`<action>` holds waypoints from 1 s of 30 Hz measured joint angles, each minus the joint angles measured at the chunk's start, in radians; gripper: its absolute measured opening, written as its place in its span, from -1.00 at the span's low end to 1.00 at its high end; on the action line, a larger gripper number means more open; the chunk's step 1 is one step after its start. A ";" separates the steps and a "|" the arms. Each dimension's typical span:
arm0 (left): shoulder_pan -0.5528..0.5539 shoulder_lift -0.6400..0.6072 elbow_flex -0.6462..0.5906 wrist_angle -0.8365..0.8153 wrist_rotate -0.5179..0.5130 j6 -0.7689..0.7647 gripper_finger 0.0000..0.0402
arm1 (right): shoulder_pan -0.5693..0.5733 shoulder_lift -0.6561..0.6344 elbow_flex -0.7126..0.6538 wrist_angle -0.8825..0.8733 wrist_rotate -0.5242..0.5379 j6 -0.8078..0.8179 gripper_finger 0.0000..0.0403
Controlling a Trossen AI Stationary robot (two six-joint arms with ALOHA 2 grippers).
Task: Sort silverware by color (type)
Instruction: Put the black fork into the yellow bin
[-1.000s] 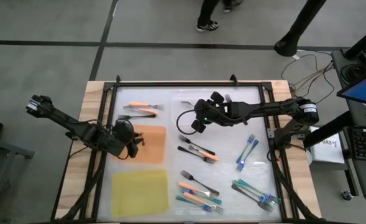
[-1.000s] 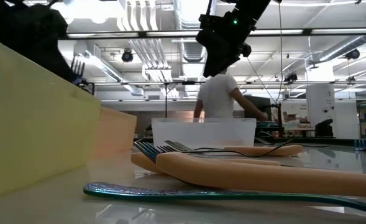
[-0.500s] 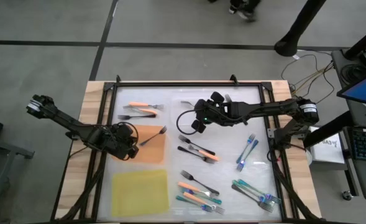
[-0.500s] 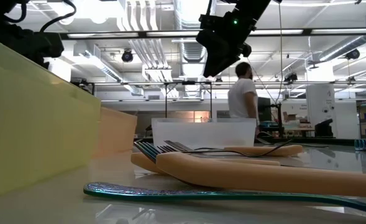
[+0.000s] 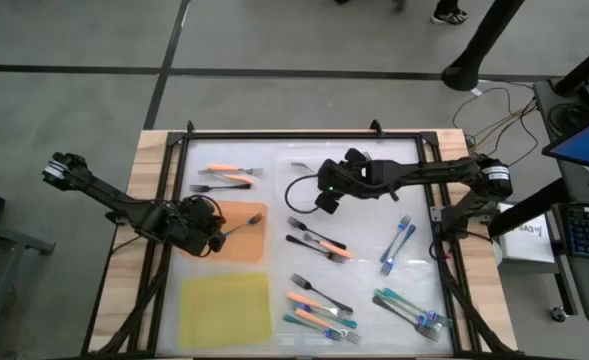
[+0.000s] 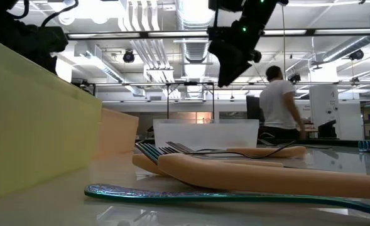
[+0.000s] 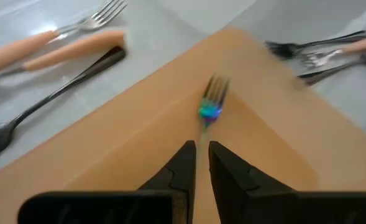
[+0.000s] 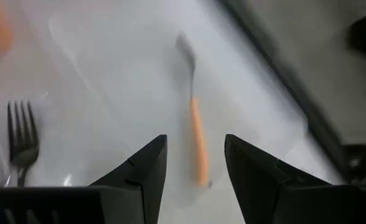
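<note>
2 hands: left hand [image 7: 201,163] nearly closed, pinching a fork [image 7: 211,107] over the orange bin [image 5: 244,235]; right hand [image 8: 194,158] open, empty, above the tabletop [image 5: 374,250].

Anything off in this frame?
One fork lies over the orange bin just ahead of the left hand, and the left wrist view shows a blue-green tint on it, so the colour may not match the bin. The yellow bin holds nothing. The right hand hovers open.
</note>
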 joint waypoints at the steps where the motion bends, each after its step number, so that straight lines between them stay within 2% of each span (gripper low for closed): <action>1: 0.000 0.000 0.000 0.019 -0.003 0.024 -0.87 | -0.016 0.003 -0.003 -0.005 -0.039 0.001 -0.24; 5: 0.000 0.000 0.000 0.094 -0.044 0.104 -0.87 | -0.097 0.022 -0.014 -0.053 -0.129 0.021 -0.24; 11: 0.000 0.000 0.000 0.153 -0.057 0.161 -0.86 | -0.252 0.046 -0.059 -0.150 -0.142 0.054 -0.24; 16: 0.000 0.000 0.000 0.154 -0.057 0.185 -0.86 | -0.404 0.045 -0.128 -0.151 -0.262 0.073 -0.24; 19: 0.000 0.000 0.000 0.154 -0.057 0.195 -0.86 | -0.474 0.045 -0.170 -0.142 -0.268 0.075 -0.24; 26: 0.000 0.000 0.000 0.154 -0.057 0.212 -0.86 | -0.577 0.044 -0.267 -0.136 -0.270 0.074 -0.24; 30: 0.000 0.000 0.000 0.154 -0.057 0.212 -0.86 | -0.603 0.044 -0.318 -0.074 -0.327 0.061 -0.24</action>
